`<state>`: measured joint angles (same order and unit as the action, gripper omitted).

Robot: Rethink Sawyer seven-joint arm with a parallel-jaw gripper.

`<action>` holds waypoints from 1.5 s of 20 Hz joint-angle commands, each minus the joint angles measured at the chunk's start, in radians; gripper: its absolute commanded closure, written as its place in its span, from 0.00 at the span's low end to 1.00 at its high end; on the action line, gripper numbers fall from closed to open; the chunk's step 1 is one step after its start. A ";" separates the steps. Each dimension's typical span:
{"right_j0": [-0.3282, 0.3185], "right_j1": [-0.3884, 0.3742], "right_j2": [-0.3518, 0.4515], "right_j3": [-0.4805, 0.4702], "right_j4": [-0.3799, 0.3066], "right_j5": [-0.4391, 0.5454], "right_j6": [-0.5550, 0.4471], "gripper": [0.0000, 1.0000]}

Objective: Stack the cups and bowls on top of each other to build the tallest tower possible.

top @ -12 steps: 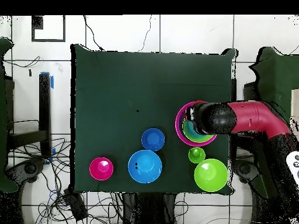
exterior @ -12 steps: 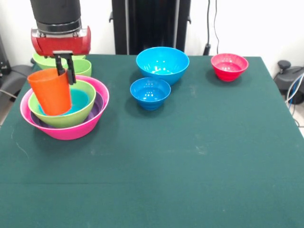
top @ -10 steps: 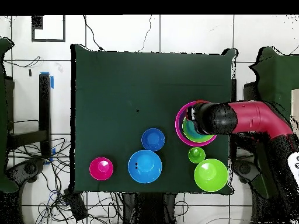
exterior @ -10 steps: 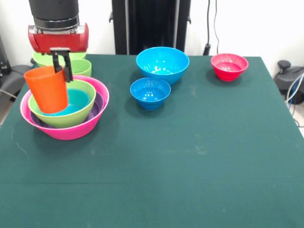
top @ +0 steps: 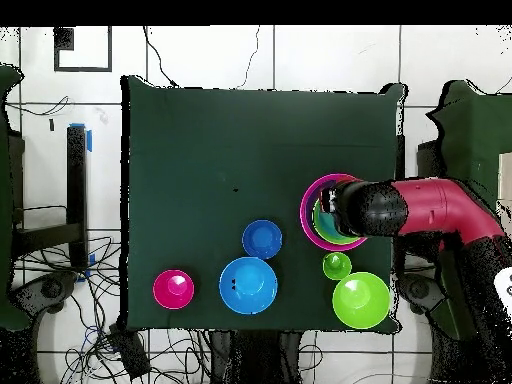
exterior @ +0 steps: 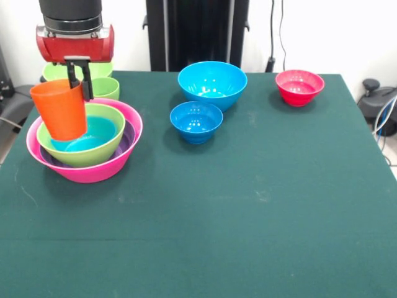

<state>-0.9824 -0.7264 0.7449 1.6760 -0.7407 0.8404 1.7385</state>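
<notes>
One orange cup (exterior: pixel 60 108) over stack's (exterior: pixel 87 162) left rim.

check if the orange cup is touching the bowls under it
Cannot tell. In the front view the orange cup, gripped at its rim by the gripper, overlaps the lime green bowl's rim; no gap or contact shows plainly.

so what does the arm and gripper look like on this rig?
The arm is glossy red with black joint sections, thick and rounded. In the front view a wide black cylinder sits above a red wrist block. The gripper below it is small, with two thin, straight black fingers. No cables or markings show on it.
</notes>
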 commanded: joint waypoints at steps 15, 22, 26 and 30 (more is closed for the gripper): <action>0.009 0.001 -0.084 0.136 -0.068 0.025 -0.133 1.00; 0.006 0.015 -0.083 0.126 -0.086 0.012 -0.147 1.00; -0.001 0.028 -0.085 0.116 -0.099 0.008 -0.164 1.00; -0.004 0.017 -0.082 0.124 -0.096 0.015 -0.172 1.00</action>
<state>-0.9917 -0.7384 0.7260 1.7680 -0.7405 0.8402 1.7385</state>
